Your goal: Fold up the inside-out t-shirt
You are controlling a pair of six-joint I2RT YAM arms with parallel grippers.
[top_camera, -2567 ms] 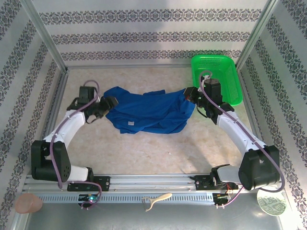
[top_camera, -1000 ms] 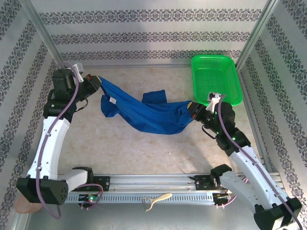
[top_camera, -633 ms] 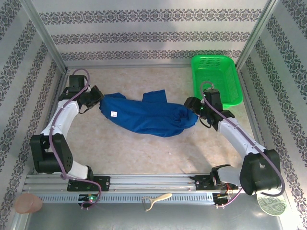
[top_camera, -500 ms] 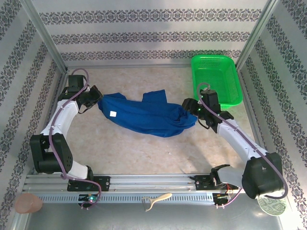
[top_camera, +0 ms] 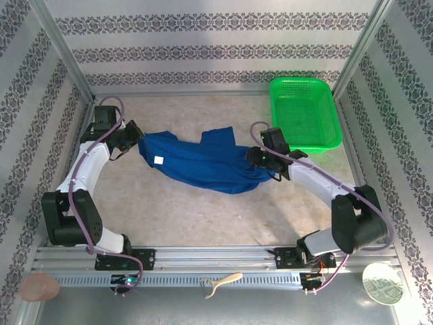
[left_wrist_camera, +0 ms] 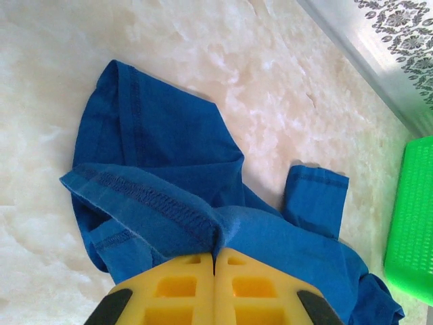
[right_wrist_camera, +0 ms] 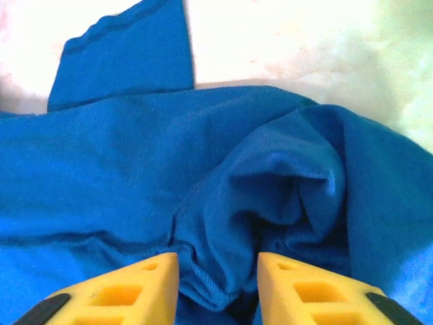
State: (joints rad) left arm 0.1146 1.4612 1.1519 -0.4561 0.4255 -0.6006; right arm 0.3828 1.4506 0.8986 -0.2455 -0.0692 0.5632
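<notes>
Blue t-shirt (top_camera: 203, 162) bunched on table (top_camera: 203, 217), no fold made yet; pinched tight at nine o'clock in left jaws, straddled at three o'clock by part-open right jaws.

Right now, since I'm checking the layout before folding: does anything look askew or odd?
Yes. The t-shirt lies bunched in a crumpled, slanted band rather than flat, one sleeve poking out at the far side and a white tag showing. The left gripper is shut on its left end.
</notes>
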